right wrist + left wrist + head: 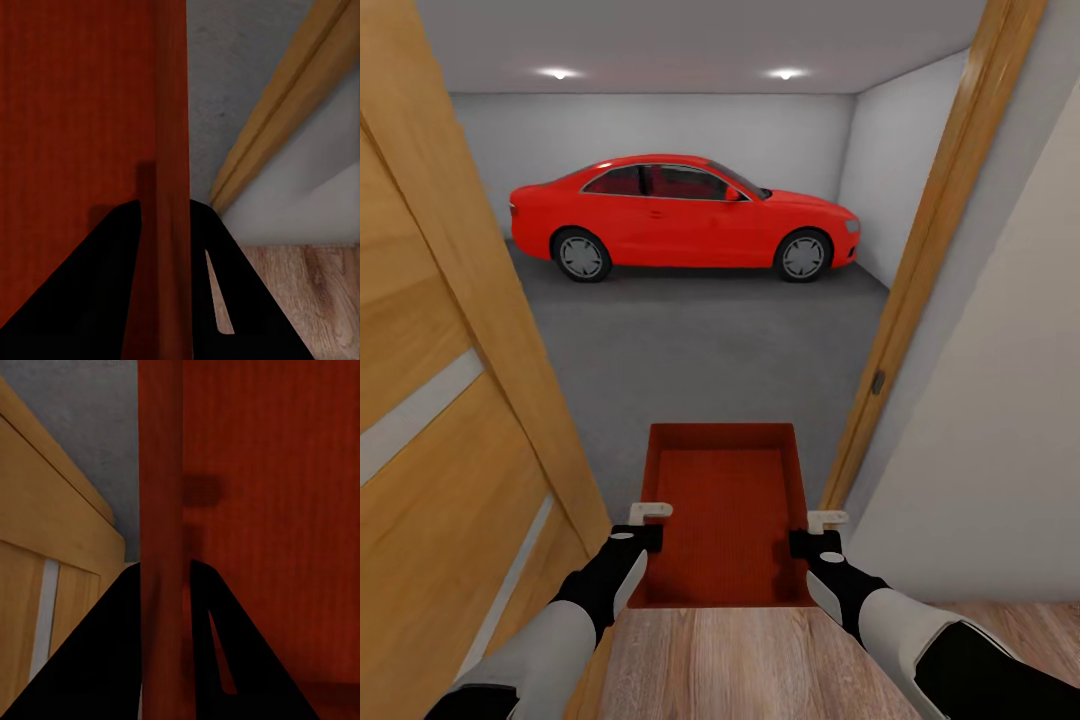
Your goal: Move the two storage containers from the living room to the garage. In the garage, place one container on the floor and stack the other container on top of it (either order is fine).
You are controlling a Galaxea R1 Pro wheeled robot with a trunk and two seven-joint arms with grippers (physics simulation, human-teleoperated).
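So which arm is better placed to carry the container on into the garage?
Neither alone: the left gripper and right gripper each clamp a side wall of the storage container, so both carry it.

orange-red container [725, 515], red car [685, 215]

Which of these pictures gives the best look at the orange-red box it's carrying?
The head view: the whole storage container shows, open-topped, between both claws. Each wrist view gives just a close-up of one thin wall pinched between dark fingers.

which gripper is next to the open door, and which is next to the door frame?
Left gripper, clamped on the storage container's left wall, is beside the open wooden door. Right gripper, on the right wall, is beside the door frame.
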